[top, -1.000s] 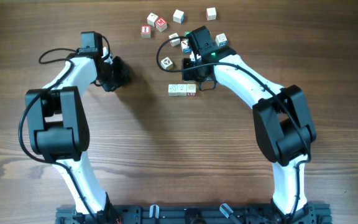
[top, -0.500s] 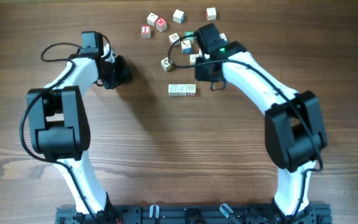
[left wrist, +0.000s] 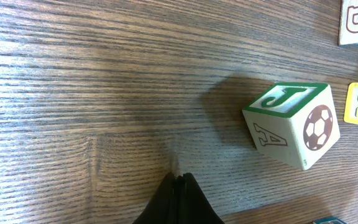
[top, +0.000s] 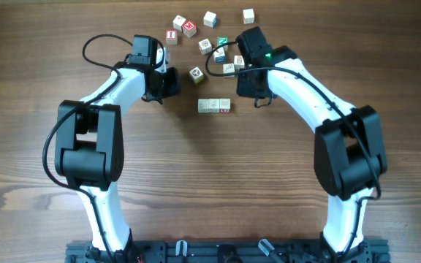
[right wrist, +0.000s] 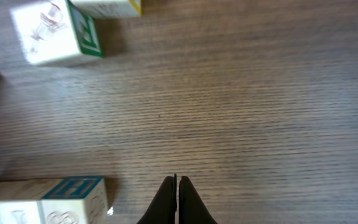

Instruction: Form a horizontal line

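The horizontal line (top: 215, 106) is a short row of three pale cubes touching side to side on the wooden table, its right end cube red-marked. My left gripper (top: 170, 86) is shut and empty, left of the row and just left of a loose cube (top: 196, 74). In the left wrist view the shut tips (left wrist: 179, 178) rest low over the wood, and that cube (left wrist: 291, 124) shows a green J, an A and a football. My right gripper (top: 257, 98) is shut and empty, to the right of the row. Its tips (right wrist: 176, 180) hang over bare wood.
Several loose letter cubes lie scattered at the back (top: 189, 28), some close beside the right wrist (top: 229, 68). The right wrist view has a blue-lettered cube (right wrist: 73, 190) low on the left and a green-marked one (right wrist: 55, 31) at the top left.
The left arm has swung right, bringing its shut gripper close to the loose cube. The right gripper has drawn back to the right, away from the row. Both stayed shut.
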{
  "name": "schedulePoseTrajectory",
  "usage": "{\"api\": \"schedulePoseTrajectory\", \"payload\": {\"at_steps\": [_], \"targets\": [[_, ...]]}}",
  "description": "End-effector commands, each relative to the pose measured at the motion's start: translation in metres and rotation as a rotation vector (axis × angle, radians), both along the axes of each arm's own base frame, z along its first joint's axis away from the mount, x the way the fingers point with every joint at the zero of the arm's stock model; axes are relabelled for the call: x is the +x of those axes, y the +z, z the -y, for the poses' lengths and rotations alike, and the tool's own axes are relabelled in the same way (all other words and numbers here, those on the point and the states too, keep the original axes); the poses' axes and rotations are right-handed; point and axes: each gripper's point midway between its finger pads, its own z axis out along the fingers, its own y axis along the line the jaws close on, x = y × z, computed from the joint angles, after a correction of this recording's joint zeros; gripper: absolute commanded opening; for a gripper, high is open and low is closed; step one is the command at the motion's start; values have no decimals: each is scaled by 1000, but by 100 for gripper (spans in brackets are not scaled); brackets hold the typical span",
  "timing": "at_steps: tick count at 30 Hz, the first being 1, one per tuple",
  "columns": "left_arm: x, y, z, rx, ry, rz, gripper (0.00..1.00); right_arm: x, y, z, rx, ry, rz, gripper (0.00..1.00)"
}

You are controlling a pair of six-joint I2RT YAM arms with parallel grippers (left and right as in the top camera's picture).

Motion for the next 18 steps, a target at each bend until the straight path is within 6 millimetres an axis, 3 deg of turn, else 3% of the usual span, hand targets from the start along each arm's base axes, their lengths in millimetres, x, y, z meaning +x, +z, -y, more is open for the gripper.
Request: {"api": "schedulePoseTrajectory", "payload": {"at_steps": [1, 9, 18], "targets": [[-25, -44, -15, 105, -3, -103, 4, -14, -38, -8, 29, 21, -95, 4], [-25, -45, -20, 135, 8, -104, 4, -13, -45, -32, 158, 84, -85, 4], [-28, -48, -32, 195, 39, -119, 4, -14, -43, -44, 225, 98, -93, 4]]}}
